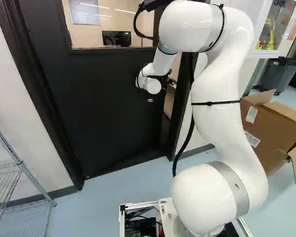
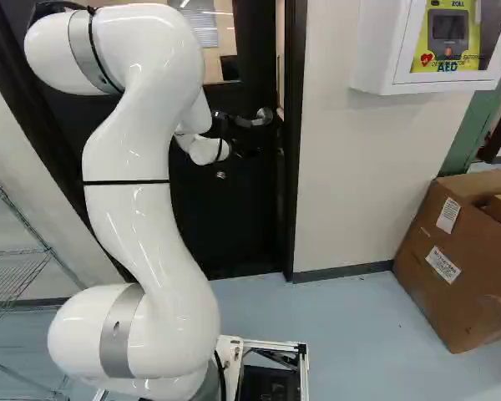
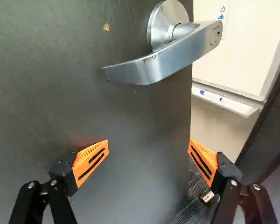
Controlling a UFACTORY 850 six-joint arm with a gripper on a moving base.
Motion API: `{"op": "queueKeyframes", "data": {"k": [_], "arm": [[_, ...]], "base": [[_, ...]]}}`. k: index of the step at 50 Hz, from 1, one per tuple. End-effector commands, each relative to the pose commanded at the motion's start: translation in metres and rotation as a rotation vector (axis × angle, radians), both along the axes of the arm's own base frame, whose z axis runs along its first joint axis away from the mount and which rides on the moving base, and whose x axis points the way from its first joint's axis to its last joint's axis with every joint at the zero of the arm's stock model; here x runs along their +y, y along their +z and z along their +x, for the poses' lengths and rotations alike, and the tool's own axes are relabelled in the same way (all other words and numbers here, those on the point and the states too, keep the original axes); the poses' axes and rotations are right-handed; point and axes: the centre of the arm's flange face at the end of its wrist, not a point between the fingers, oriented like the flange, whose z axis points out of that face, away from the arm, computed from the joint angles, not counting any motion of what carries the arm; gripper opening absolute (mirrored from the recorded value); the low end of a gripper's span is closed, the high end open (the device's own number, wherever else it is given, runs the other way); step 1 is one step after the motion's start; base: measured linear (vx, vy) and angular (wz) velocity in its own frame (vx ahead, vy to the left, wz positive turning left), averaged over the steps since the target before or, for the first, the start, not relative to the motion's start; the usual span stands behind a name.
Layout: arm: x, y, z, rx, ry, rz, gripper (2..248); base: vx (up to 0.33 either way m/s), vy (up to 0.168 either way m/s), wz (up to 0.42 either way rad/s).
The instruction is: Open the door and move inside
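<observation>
- The gripper [image 2: 247,152] is hard to make out in the right base view, dark against the dark door [image 1: 108,98]; the arm's white wrist [image 2: 207,149] covers part of it.
- In the left base view the handle cannot be made out behind the arm's end; the right base view shows it just above the gripper.
- The arm [image 1: 219,113] also hides part of the door in both base views, and the door's window [image 1: 111,24] is cut off at their top.
- The box [image 2: 455,259] and the white wall cabinet [image 2: 376,50] run out of the right base view.
- In the wrist view the handle [image 3: 163,58] lies ahead of the fingers, past their tips, not between them and touching neither.
- The fingers stand wide apart with nothing clamped between them. One orange pad [image 3: 91,161] is over the door's face, the other beyond its free edge, before the opening; whether either touches the door cannot be told.
- The door stands ajar; through the gap the wrist view shows a whiteboard [image 3: 238,51], partly cut off.
</observation>
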Motion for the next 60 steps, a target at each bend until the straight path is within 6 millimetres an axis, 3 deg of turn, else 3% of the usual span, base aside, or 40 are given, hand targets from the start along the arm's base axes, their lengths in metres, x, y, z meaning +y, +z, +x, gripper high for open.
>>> {"op": "queueKeyframes", "data": {"k": [11, 35, 60], "arm": [[0.016, -0.002, 0.013, -0.011, 0.035, -0.008, 247], [0.059, 0.000, 0.009, -0.015, 0.278, -0.125, 247], [0.092, -0.009, 0.052, -0.061, 0.414, -0.199, 247]], "base": [[0.000, 0.000, 0.000], [0.000, 0.000, 0.000], [0.000, 0.000, 0.000]]}}
